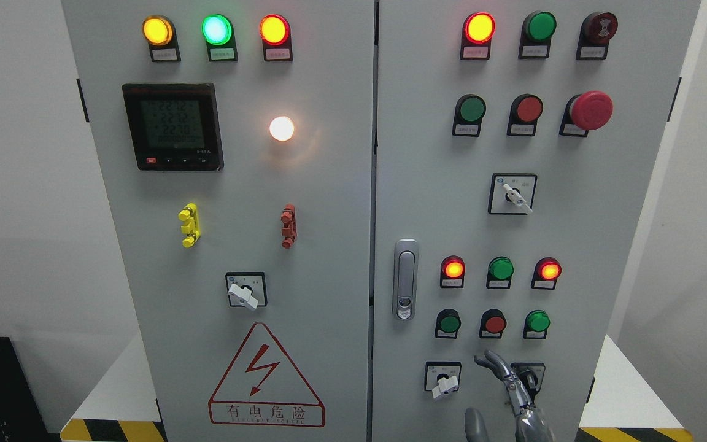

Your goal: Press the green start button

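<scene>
My right hand (493,379) rises from the bottom edge in front of the right cabinet door (574,233). One metal finger (496,363) is stretched upward, the thumb (475,425) stands apart, and it holds nothing. The fingertip hovers just below the lowest row of push buttons: a dark green button (449,323), a red button (494,323) and a brighter green button (537,321). It is nearest the red one and touches none. Another green button (471,108) sits higher on the same door. The hand partly covers a rotary switch (530,374).
A red mushroom stop button (591,110) juts out at the upper right. A door latch handle (405,279) and a white selector knob (444,385) sit left of the hand. Lit red lamps (453,268) flank a green lamp (501,268). The left door carries a meter (172,126).
</scene>
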